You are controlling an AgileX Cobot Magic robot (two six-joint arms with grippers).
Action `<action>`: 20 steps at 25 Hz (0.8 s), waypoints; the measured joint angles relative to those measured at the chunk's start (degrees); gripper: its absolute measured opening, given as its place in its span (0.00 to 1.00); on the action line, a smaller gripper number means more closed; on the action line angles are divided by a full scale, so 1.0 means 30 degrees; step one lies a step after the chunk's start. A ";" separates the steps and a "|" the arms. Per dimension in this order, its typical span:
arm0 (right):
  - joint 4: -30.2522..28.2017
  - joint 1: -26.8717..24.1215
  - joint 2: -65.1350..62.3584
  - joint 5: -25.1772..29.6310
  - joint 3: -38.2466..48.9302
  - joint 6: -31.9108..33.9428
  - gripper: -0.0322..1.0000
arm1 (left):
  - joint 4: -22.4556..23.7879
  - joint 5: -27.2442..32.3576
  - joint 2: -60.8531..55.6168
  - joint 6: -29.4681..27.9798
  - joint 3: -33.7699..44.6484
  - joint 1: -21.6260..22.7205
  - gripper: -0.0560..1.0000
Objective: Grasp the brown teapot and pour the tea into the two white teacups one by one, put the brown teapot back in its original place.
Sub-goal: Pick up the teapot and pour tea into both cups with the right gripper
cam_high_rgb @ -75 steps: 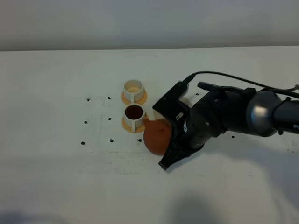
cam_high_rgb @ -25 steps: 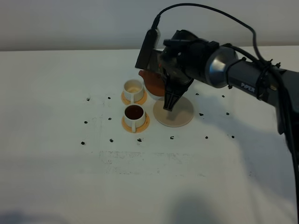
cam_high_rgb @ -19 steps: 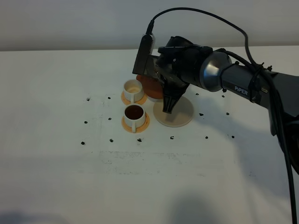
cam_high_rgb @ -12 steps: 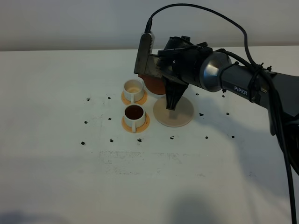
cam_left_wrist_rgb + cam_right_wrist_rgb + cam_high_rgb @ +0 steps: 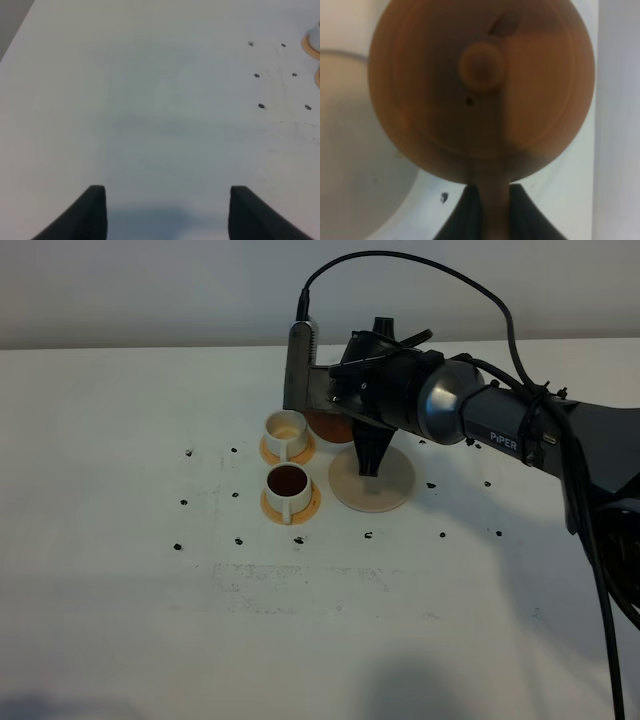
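My right gripper (image 5: 366, 455) is clamped on the teapot's stubby handle. In the wrist view the handle runs straight down between my two fingers, which are pinched narrow around it (image 5: 494, 192). The teapot (image 5: 325, 427) is up off the table (image 5: 150, 620) and tipped over, so the lid and its knob face my wrist camera (image 5: 482, 90). From the high camera it hangs just beside the far cup (image 5: 286, 430), on that cup's right, above the back edge of the cream disc (image 5: 392, 485). I can't tell if it's touching the cup, or if anything is coming out of the spout.

The far cup looks pale inside. The near cup (image 5: 288, 483) has dark tea in it. Each cup sits on its own orange coaster (image 5: 305, 508), and the near cup is just left of the cream disc.

My left gripper (image 5: 167, 215) is off by itself, fingers spread wide with nothing between them, hanging over bare table. A few black dots (image 5: 260, 105) show on the table ahead of it.
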 joint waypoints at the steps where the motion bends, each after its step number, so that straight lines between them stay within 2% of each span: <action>1: -0.0046 0.0048 0.0000 -0.0037 0.0000 -0.0071 0.15 | 0.0000 0.0000 0.0000 0.0000 0.0000 0.0000 0.53; 20: -0.1436 0.0127 0.0097 -0.0212 0.0000 -0.1834 0.15 | 0.0000 0.0000 0.0000 0.0000 0.0000 0.0000 0.53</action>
